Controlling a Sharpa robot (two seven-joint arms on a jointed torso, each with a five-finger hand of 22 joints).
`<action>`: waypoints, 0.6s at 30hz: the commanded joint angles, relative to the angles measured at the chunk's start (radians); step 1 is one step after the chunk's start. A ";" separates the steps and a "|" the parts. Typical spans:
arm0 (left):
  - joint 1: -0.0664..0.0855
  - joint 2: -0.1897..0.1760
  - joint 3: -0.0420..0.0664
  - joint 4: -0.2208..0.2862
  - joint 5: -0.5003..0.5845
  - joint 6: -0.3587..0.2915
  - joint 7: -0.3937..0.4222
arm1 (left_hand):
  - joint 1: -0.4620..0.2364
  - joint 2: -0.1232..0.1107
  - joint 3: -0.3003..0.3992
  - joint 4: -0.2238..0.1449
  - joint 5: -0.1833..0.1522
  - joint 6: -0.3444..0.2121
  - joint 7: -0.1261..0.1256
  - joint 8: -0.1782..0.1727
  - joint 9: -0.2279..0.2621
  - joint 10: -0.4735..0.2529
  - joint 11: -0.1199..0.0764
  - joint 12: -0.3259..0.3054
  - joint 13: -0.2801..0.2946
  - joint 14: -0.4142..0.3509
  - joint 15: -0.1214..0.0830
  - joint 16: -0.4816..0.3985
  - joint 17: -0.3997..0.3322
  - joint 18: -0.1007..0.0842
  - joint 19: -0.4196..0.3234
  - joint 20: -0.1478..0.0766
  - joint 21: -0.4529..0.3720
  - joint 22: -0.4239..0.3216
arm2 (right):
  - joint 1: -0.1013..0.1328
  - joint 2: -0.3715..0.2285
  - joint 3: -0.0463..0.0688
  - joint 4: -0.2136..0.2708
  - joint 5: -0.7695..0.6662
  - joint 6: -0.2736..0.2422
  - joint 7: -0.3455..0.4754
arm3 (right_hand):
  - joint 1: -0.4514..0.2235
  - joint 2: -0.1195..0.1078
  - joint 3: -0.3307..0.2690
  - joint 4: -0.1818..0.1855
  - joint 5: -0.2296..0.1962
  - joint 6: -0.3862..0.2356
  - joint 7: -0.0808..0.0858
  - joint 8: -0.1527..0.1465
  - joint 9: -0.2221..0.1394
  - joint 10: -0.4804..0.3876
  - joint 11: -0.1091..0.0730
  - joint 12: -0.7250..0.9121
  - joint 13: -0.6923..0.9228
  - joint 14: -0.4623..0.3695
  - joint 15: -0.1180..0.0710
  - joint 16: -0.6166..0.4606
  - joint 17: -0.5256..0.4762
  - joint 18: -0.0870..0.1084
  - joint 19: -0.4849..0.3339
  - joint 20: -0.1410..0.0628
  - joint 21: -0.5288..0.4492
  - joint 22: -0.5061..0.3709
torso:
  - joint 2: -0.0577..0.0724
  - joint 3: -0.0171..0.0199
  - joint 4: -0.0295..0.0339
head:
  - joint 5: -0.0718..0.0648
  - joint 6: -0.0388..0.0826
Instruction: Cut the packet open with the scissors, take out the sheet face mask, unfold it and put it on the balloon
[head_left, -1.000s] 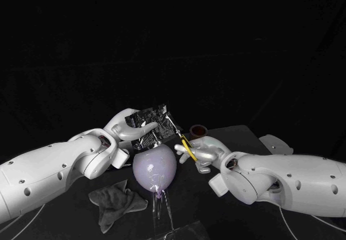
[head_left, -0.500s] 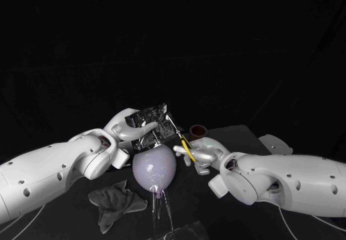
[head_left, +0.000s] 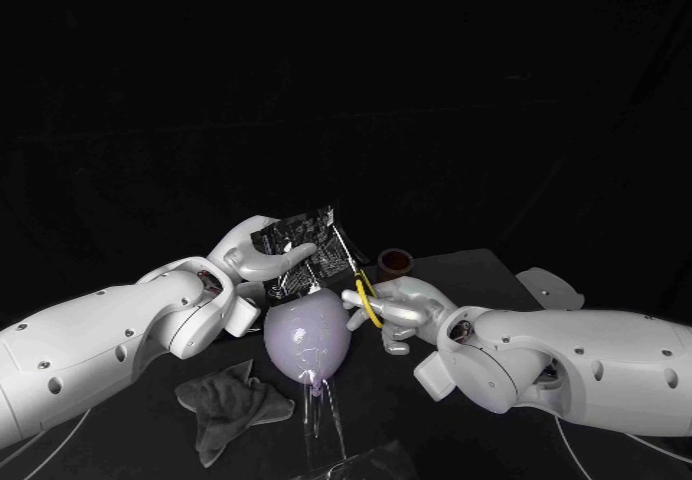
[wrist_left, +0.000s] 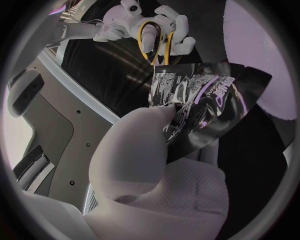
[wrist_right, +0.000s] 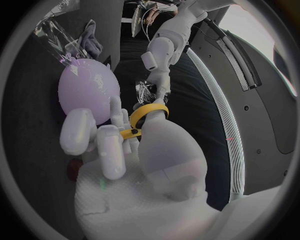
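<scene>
The left robot hand (head_left: 257, 262) pinches the dark packet (head_left: 300, 248) upright just above the pale balloon (head_left: 307, 338). The right robot hand (head_left: 401, 308) grips the yellow-handled scissors (head_left: 361, 288), their blades reaching up to the packet's edge. The foil seems to be held along one side only, so it may fold away from the blades instead of shearing. A cut set too deep could slice the mask inside, and a slip of the tips so near the balloon could burst it. The black surface (head_left: 469, 268) also carries a crumpled grey cloth (head_left: 231, 400), a small brown cup (head_left: 395, 262) and clear film (head_left: 372, 462); the room beyond is dark.
</scene>
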 joint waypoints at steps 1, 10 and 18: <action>0.000 0.003 0.000 -0.002 -0.031 -0.010 0.012 | 0.000 0.004 -0.001 -0.007 0.004 0.009 0.000 0.005 0.040 0.004 0.000 -0.004 0.000 -0.001 -0.005 -0.001 0.001 0.021 0.006 -0.001 0.005 -0.001 | 0.002 -0.008 0.002 0.011 0.016 0.015 0.047 | -0.002 -0.007 -0.024 0.004 -0.002 0.008 0.012 -0.013 -0.014 -0.004 0.009 -0.045 -0.057 0.042 0.010 -0.009 -0.008 -0.003 -0.005 0.018 -0.019 0.025 | 0.000 0.0009 -0.0012 | -0.001 -0.001; 0.000 0.004 0.000 -0.008 -0.081 -0.017 0.019 | 0.000 0.004 -0.001 -0.008 0.004 0.009 0.000 0.005 0.040 0.004 0.000 -0.004 0.000 0.000 -0.005 -0.001 0.001 0.021 0.006 -0.001 0.005 -0.001 | 0.002 -0.035 0.002 0.035 0.018 0.014 0.052 | -0.001 -0.007 -0.023 0.002 -0.003 0.023 0.013 -0.021 -0.035 0.025 0.011 -0.085 -0.132 0.041 0.013 -0.007 -0.009 0.002 -0.006 0.028 -0.023 0.020 | 0.000 0.0011 -0.0016 | -0.005 -0.004; 0.000 0.006 0.000 -0.002 -0.132 -0.030 0.030 | 0.000 0.003 0.000 -0.008 0.004 0.009 0.000 0.005 0.040 0.004 0.000 -0.004 0.000 0.000 -0.005 -0.001 0.001 0.021 0.006 -0.002 0.005 -0.001 | 0.002 -0.036 0.002 0.036 0.019 0.016 0.049 | 0.001 -0.005 -0.023 -0.001 -0.003 0.032 0.010 -0.019 -0.042 0.045 0.008 -0.093 -0.158 0.041 0.011 -0.007 -0.011 0.001 -0.005 0.027 -0.022 0.019 | 0.000 0.0011 -0.0008 | -0.007 -0.003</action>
